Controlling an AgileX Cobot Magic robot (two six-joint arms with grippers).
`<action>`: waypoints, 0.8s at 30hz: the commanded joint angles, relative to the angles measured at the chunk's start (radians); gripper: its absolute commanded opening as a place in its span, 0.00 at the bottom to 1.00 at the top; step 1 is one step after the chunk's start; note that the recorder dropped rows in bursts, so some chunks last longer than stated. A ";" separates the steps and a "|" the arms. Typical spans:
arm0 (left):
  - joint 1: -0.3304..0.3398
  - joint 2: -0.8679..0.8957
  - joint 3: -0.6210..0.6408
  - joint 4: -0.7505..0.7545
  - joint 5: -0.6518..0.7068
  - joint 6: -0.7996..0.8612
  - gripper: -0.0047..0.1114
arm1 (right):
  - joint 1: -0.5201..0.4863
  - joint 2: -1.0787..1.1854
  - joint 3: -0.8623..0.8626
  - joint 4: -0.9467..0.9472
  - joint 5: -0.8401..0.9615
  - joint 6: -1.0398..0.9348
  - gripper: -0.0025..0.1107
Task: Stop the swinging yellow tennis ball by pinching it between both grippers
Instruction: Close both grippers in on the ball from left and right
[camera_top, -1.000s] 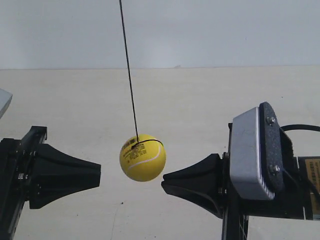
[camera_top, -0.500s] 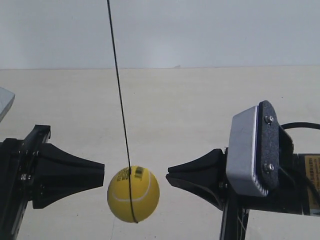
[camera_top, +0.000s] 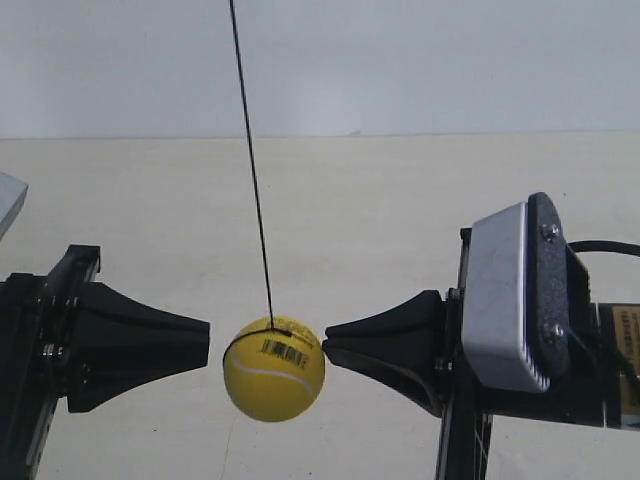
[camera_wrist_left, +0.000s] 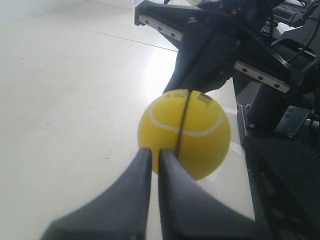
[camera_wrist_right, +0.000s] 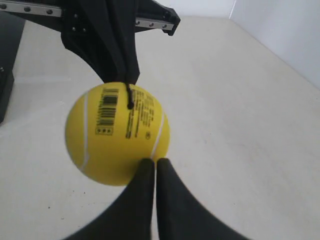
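The yellow tennis ball (camera_top: 273, 368) hangs on a thin black string (camera_top: 252, 170) between two black wedge-jawed grippers. In the exterior view, the gripper at the left (camera_top: 206, 345) ends a small gap short of the ball. The tip of the gripper at the right (camera_top: 327, 352) is at the ball's edge. In the left wrist view my left gripper (camera_wrist_left: 155, 152) is shut with its tips just short of the ball (camera_wrist_left: 195, 132). In the right wrist view my right gripper (camera_wrist_right: 151, 162) is shut too, with its tips at the ball (camera_wrist_right: 115, 132) just below the white seam.
A pale tabletop (camera_top: 400, 220) lies below, with a white wall (camera_top: 420, 60) behind. A grey-silver plate (camera_top: 500, 295) sits on the body of the arm at the exterior view's right. Black arm frames with rails (camera_wrist_left: 260, 70) stand behind the ball.
The ball swung from low near the left-hand gripper toward the right-hand one and rose a little. The right-hand gripper shifted slightly toward the ball.
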 joint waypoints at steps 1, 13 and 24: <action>-0.006 0.019 0.004 -0.034 -0.013 0.025 0.08 | 0.002 -0.002 0.004 0.019 -0.012 -0.019 0.02; -0.006 0.146 -0.003 -0.089 -0.013 0.161 0.08 | 0.002 -0.002 0.004 0.069 0.012 -0.089 0.02; -0.006 0.146 -0.015 -0.089 -0.013 0.185 0.08 | 0.002 0.198 -0.067 0.111 -0.074 -0.184 0.02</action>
